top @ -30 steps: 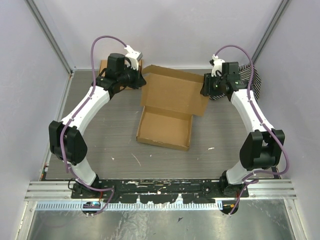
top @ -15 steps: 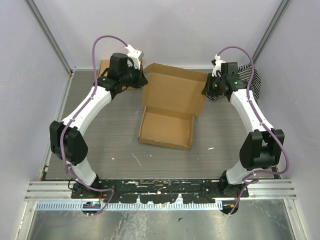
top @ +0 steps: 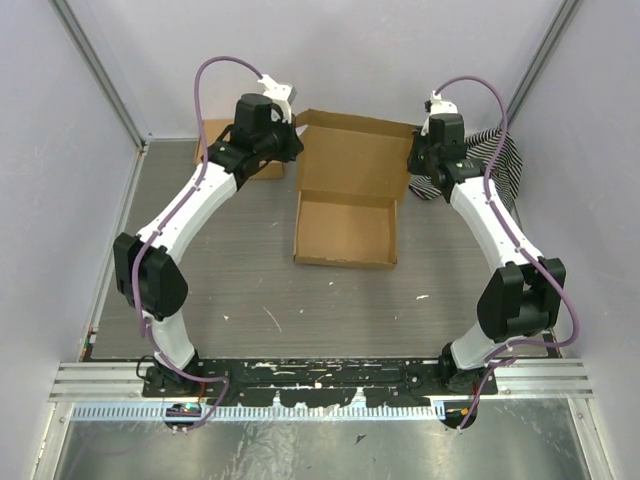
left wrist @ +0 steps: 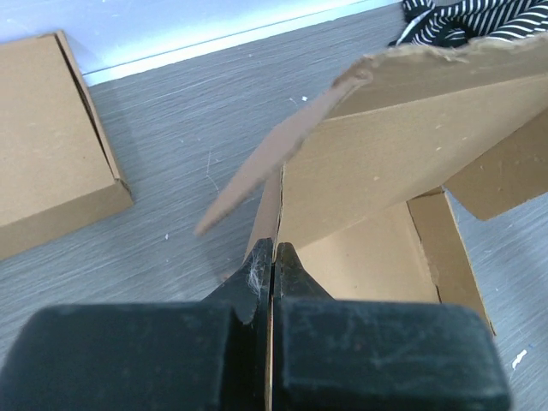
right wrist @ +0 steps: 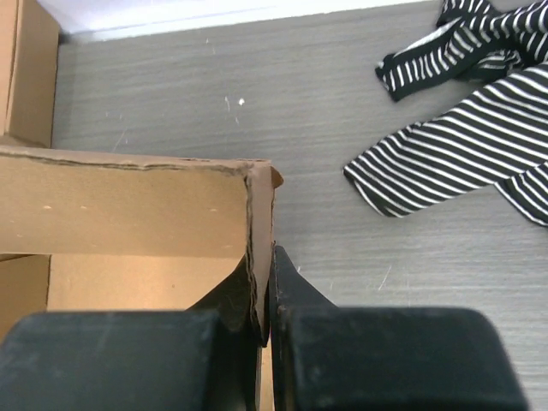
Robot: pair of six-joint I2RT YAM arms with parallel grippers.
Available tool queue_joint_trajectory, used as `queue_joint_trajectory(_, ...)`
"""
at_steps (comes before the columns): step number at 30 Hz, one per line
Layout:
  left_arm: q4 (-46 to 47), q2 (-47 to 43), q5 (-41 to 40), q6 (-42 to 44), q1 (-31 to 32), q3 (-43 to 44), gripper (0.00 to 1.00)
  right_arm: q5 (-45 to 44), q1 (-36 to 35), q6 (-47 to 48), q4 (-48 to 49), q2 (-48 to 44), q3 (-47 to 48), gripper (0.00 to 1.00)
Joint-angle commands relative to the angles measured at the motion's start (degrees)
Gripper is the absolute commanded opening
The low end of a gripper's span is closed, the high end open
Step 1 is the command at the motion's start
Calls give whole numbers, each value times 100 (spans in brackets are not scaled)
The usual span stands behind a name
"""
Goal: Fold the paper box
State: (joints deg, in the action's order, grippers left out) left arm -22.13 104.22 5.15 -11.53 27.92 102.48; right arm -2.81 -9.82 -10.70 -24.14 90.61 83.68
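Since the plain brown corrugated-cardboard paper box (top: 350, 200) sits centrally on the grey wood-grain surface (top: 230, 270), shallow tray (top: 345, 232) toward the arm bases and lid (top: 355, 160) raised at the far side, the lid's long edge runs left to right between the arms. The left tool (left wrist: 272, 257) is clamped on its left flap, the right tool (right wrist: 267, 278) on its right corner (neither nearer). Closing likely means swinging the lid nearward. A smaller compact brown box (left wrist: 51, 137) lies far left, a black-and-white striped cloth (right wrist: 479, 128) far right, both apart from it.
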Motion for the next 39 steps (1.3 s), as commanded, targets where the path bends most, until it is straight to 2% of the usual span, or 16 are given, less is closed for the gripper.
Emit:
queue_joint_trajectory(1, 211, 140, -235, -280, 46, 116, 1, -749, -125, 32, 1605, -430, -417, 1)
queue_joint_trajectory(7, 645, 310, -240, -630, 47, 33, 7, -1290, -283, 21, 3316, -585, -1348, 1)
queue_joint_trajectory(14, 828, 194, -291, -817, 135, -418, 17, -1817, -607, 106, 4236, -644, -2135, 1)
queue_joint_trajectory(18, 962, 10, -378, -926, 135, -906, 24, -2082, -721, 7, 4418, -751, -2434, 1)
queue_joint_trajectory(26, 978, -420, -487, -1107, 135, -1788, 28, -2606, -922, -61, 4359, -983, -2908, 1)
queue_joint_trajectory(35, 957, -1487, -546, -1301, 143, -2818, 30, -2822, -955, -346, 4366, -1381, -3623, 1)
queue_joint_trajectory(37, 931, -1714, -709, -1150, 143, -2924, 36, -2796, -956, -404, 4364, -1416, -3667, 1)
queue_joint_trajectory(39, 1027, -1814, -916, -975, 130, -2977, 48, -2697, -953, -424, 4386, -1417, -3686, 1)
